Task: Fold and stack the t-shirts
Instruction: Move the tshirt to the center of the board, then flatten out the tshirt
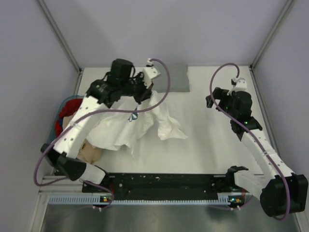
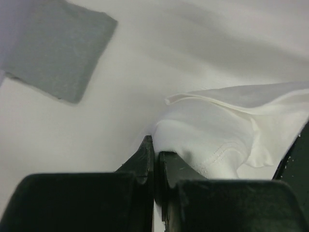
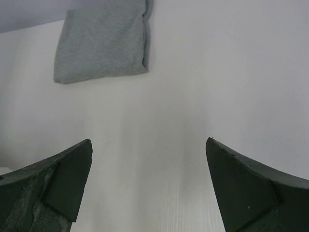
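At far edge: grey tee point(image 1: 178, 77), folded.
Left gripper point(image 2: 153, 145): clamped on white tee point(image 2: 207, 135).
Right gripper point(image 3: 148, 141): fingers apart, empty.

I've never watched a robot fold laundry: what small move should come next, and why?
Probably the left pincer, shut on the white t-shirt, should pull it out flat: the cloth is crumpled, while the grey t-shirt already lies folded.
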You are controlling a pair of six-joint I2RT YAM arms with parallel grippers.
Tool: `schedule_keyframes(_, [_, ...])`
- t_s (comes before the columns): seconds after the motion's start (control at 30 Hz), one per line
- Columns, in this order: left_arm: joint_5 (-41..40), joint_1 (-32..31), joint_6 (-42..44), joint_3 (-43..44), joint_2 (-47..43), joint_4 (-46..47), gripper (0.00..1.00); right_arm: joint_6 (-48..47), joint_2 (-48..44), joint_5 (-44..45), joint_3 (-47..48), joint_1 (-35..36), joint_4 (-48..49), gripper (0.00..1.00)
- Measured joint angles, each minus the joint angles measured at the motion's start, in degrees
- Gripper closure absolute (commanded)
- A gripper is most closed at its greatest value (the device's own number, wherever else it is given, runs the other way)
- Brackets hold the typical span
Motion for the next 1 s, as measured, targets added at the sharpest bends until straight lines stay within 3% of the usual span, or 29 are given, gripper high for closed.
schedule_keyframes(0.2, [1.1,-10.4,-0.1,3.2,18.3,2.6,1.0,1.3,-1.7,-3.0,7.6,0.0,-9.1,0.01])
schedule_keyframes(0.23, [2.0,-11.2,-0.5,5.4,21.7,3.2,0.87,1.5,-1.9,-2.9,8.4,-0.1,-10.6,0.01])
schedule_keyframes(0.27, [2.7,-11.7,-0.9,7.0,24.2,4.0,0.67,1.6,-2.0,-2.7,9.1,-0.2,-11.9,0.01])
schedule_keyframes(0.33, [3.8,-12.2,-1.5,11.0,29.7,5.6,0.01,1.6,-2.3,-2.1,10.3,-0.7,-14.8,0.01])
schedule_keyframes(0.47, [4.1,-11.4,-3.3,16.7,36.9,8.3,0.01,0.7,-2.4,-1.4,12.4,-1.5,-20.1,0.01])
schedule_keyframes(0.67, [7.6,-3.7,-4.2,16.0,35.6,9.2,0.01,-0.4,1.9,-7.6,17.6,-1.1,-26.8,0.25])
schedule_keyframes(0.83, [7.6,8.5,5.5,2.7,22.1,5.5,0.24,2.3,8.7,-8.4,17.5,7.9,-31.3,0.28])
schedule_keyframes(1.0, [5.3,8.1,21.4,-17.2,3.3,-3.0,0.1,5.6,17.7,-8.7,14.8,20.7,-33.5,0.2])
